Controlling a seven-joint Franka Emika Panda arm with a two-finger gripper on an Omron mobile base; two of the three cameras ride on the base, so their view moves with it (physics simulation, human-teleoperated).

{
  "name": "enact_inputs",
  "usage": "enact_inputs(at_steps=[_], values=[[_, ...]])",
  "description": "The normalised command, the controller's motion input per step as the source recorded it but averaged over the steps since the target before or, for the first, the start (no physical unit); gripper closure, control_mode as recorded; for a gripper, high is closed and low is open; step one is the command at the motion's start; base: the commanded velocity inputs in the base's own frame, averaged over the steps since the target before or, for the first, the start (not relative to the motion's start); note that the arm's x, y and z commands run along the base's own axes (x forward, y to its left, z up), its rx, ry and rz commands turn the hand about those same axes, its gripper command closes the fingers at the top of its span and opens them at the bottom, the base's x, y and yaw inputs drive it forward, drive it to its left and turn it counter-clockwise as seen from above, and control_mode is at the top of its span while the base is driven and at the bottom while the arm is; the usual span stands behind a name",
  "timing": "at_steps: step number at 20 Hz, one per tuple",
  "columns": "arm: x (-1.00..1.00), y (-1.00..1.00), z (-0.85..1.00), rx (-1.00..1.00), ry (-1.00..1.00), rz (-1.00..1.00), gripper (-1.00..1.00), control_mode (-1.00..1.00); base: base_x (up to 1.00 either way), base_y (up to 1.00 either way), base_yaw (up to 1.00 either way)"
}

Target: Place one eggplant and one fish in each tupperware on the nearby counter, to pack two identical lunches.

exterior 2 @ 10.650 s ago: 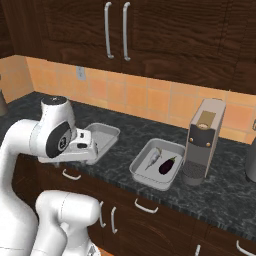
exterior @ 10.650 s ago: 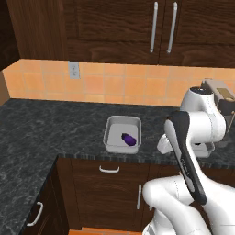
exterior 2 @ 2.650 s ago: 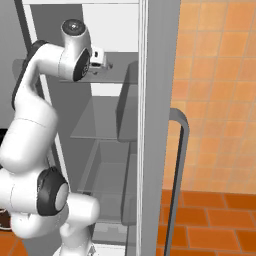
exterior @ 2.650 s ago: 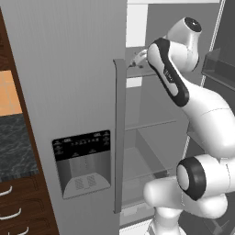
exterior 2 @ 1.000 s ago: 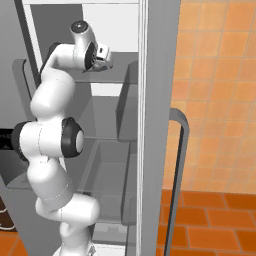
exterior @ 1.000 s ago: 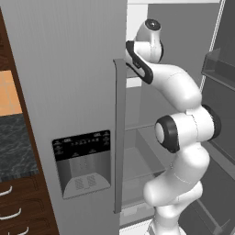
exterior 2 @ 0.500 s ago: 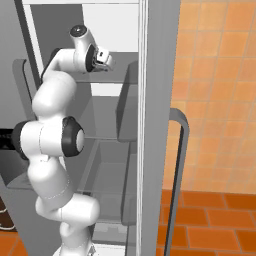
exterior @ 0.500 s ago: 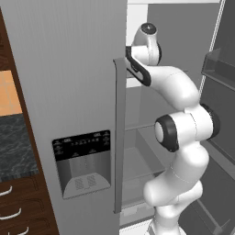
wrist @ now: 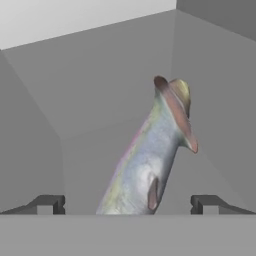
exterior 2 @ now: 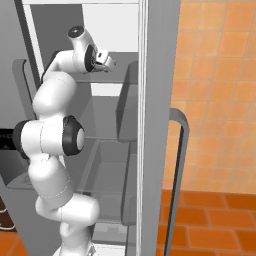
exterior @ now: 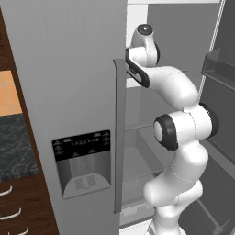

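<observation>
The robot is fetching a fish from the open fridge. Its gripper is reaching onto an upper shelf, jaws spread wide and gripping nothing, with the fish lying on the grey shelf floor between the fingertips. The next move probably calls for easing a little further forward, then closing on the body. Room is tight: the back and side walls are standing near, and the door edge is flanking the arm.
</observation>
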Motion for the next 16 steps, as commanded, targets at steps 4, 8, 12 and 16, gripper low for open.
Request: enact_inputs(at_steps=[4,8,12,16], values=[[0.00,0.00,-0.01,0.00,0.02,0.00,1.00,-1.00,0.00,0.00,0.00],[0.00,0.00,0.00,0.00,0.01,0.00,1.00,-1.00,0.00,0.00,0.00],[-0.39,-0.16,0.00,0.00,0.00,0.00,1.00,-1.00,0.00,0.00,0.00],[-0.62,-0.55,0.25,0.00,0.00,0.07,1.00,-1.00,0.00,0.00,0.00]])
